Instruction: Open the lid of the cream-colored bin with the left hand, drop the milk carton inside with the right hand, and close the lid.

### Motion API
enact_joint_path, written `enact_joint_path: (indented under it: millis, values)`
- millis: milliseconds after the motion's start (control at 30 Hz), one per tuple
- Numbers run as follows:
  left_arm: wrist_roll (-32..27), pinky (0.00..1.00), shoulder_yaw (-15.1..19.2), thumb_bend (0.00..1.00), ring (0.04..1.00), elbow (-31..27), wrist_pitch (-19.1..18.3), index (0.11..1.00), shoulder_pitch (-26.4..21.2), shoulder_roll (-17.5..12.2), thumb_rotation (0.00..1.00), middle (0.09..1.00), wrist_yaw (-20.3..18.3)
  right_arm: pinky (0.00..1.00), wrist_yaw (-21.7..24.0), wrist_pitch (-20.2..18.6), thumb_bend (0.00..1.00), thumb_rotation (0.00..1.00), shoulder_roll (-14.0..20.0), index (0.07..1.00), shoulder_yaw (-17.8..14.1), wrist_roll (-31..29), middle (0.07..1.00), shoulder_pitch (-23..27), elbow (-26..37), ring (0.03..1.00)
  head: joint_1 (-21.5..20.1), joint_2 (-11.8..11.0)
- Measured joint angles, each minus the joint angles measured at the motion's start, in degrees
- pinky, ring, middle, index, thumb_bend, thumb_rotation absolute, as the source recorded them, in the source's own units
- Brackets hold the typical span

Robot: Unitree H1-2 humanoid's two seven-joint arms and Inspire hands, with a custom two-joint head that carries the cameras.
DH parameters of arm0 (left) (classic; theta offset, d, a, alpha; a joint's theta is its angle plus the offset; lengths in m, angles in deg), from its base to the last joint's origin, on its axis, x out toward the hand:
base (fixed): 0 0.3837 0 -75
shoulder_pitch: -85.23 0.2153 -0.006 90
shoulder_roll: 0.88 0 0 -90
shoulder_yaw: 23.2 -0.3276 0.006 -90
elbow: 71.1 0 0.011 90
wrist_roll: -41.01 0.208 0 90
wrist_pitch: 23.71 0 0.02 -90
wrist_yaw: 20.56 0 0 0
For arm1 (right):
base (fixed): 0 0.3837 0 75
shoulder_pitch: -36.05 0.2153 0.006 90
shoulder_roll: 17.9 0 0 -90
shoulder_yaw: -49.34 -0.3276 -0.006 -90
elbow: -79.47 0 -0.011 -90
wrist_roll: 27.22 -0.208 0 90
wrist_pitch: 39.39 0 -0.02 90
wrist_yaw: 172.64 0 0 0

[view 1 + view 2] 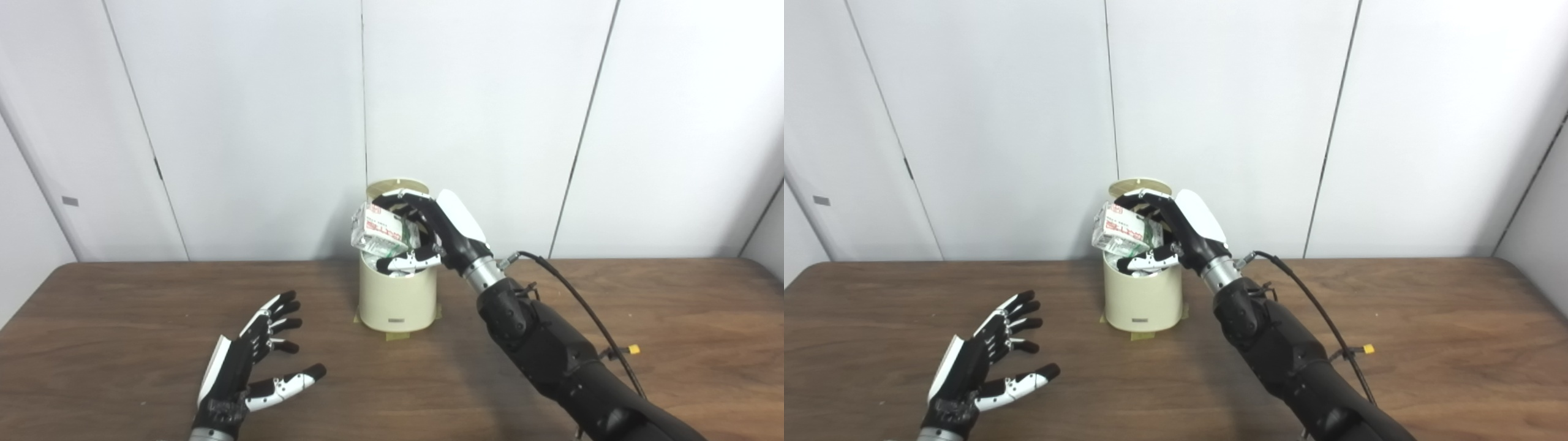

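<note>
Resting nearest the camera over the wooden table (122, 318), the left hand (254, 361) holds nothing, its fingers and thumb spread apart, palm turned toward the bin and well apart from it. The right arm comes in from the lower right and reaches up and across, a black cable (582, 306) with a small yellow tag trailing beside it. Beyond the left hand, in the middle of the table, stands the cream-colored bin (397, 300), upright, with strips of tape showing at its base. Its lid (398, 187) is raised and stands upright behind the opening. Just above the open mouth of the bin, the right hand (429, 236) is closed around the milk carton (380, 231), fingers over its top and thumb beneath; the carton is tilted, its lower corner at the rim. Behind everything is a white panelled wall (245, 122)
</note>
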State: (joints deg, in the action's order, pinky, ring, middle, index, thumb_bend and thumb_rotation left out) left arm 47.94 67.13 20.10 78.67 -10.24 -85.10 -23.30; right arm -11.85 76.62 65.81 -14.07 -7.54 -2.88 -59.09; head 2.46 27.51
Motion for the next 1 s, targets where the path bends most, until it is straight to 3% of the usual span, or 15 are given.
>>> enact_joint_path:
  millis: [500, 600, 800, 1000]
  values:
    - [0.0, 0.63, 0.01, 0.73, 0.796, 0.0, 0.02, 0.898, 0.0, 0.0, 0.1, 0.865, 0.03, 0.49, 0.74, -0.05, 0.77, 0.0, -0.08, 0.675, -1.92, 2.17, 0.677, -1.33, 2.19, 0.608, -0.09, 0.09]
    - [0.0, 0.63, 0.0, 0.73, 0.796, 0.0, 0.02, 0.898, 0.0, 0.01, 0.09, 0.865, 0.04, 0.48, -1.46, -0.24, 0.74, 0.03, -0.06, 0.658, -2.37, 5.19, 0.646, -2.22, 3.85, 0.58, -0.26, 0.26]
    - [-0.11, 0.63, 0.13, 0.73, 0.798, 0.0, 0.01, 0.897, 0.01, 0.01, 0.08, 0.86, 0.04, 0.5, -6.85, -6.81, 0.73, 0.07, 0.69, 0.645, -3.36, 18.46, 0.665, -6.34, 14.54, 0.609, -0.61, 0.35]
    - [-0.22, 0.63, 0.14, 0.73, 0.796, 0.01, 0.02, 0.895, 0.05, -0.09, 0.09, 0.864, -0.02, 0.49, -5.77, -10.09, 0.77, 0.02, 1.5, 0.651, -5.79, 21.46, 0.668, -11.13, 23.03, 0.604, -1.05, 0.44]
